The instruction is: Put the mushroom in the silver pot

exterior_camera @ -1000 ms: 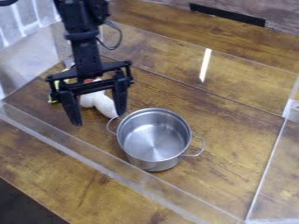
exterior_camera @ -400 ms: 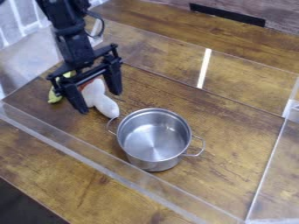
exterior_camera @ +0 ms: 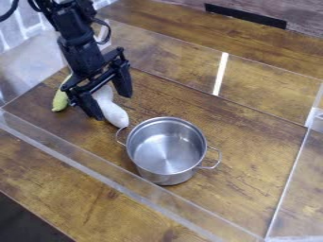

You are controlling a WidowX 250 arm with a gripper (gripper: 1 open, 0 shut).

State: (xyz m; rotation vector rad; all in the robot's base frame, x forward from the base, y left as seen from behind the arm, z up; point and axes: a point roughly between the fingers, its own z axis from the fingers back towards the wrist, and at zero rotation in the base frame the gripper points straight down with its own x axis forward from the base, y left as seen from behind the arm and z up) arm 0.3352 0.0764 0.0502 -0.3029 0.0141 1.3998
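Status: pick not done, looks like final approach. Mushroom (exterior_camera: 112, 112) is on the tabletop (exterior_camera: 246, 134), just beside the silver pot (exterior_camera: 165, 150), on the side of the pot's near-left loop handle as the camera sees it. White stem points toward the pot; cap end is mostly hidden under the arm. Jaws (exterior_camera: 110, 98) are open, fingers on either side of the mushroom, low over it. Can't tell if either finger touches. No grip visible.

Pot is upright, no lid, nothing visible inside. Yellow-green vegetable (exterior_camera: 59, 98) lies close by on the far side from the pot; not our part, leave it.

Done: jaws lined up over the target, roughly. Left: settle, close, lift over the rim, carry the short way across, release inside. I'd call it early, under halfway. Watch the rim and handle on the way over.
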